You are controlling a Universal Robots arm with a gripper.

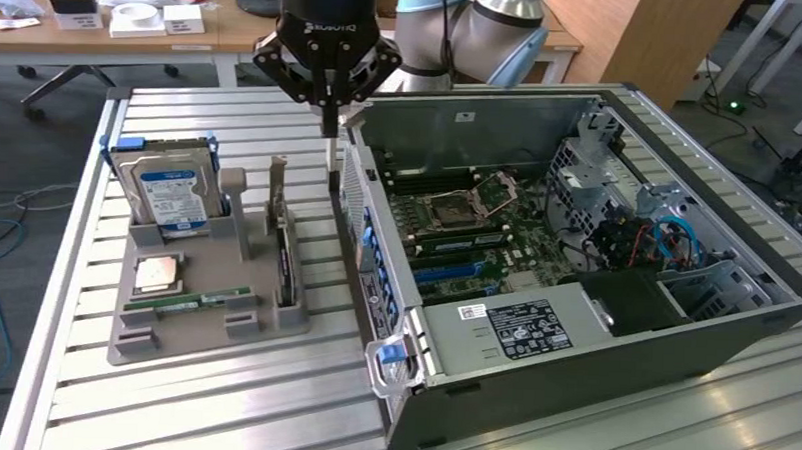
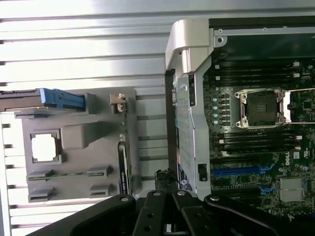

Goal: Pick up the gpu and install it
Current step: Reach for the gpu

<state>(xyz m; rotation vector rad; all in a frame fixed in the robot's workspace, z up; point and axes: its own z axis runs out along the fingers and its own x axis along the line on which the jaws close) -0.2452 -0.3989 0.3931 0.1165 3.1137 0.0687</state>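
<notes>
The gpu (image 1: 284, 253) stands on edge in a slot along the right side of the grey holder (image 1: 197, 333), its silver bracket pointing up. In the wrist view the gpu (image 2: 124, 152) shows edge-on in the holder (image 2: 74, 135). My gripper (image 1: 331, 126) hangs above the table, behind the holder and just off the open computer case's (image 1: 718, 321) corner. Its fingers are shut together with nothing between them, and it is well above and apart from the gpu. The gripper's black linkage (image 2: 165, 199) shows in the wrist view.
The holder also carries an upright hard drive (image 1: 173, 185) with a blue label, a CPU (image 1: 155, 273) and a green RAM stick (image 1: 191, 301). The case lies open with its motherboard (image 1: 461, 222) and blue slots (image 1: 446, 274) exposed. Desks with clutter stand behind the slatted metal table (image 1: 167, 417).
</notes>
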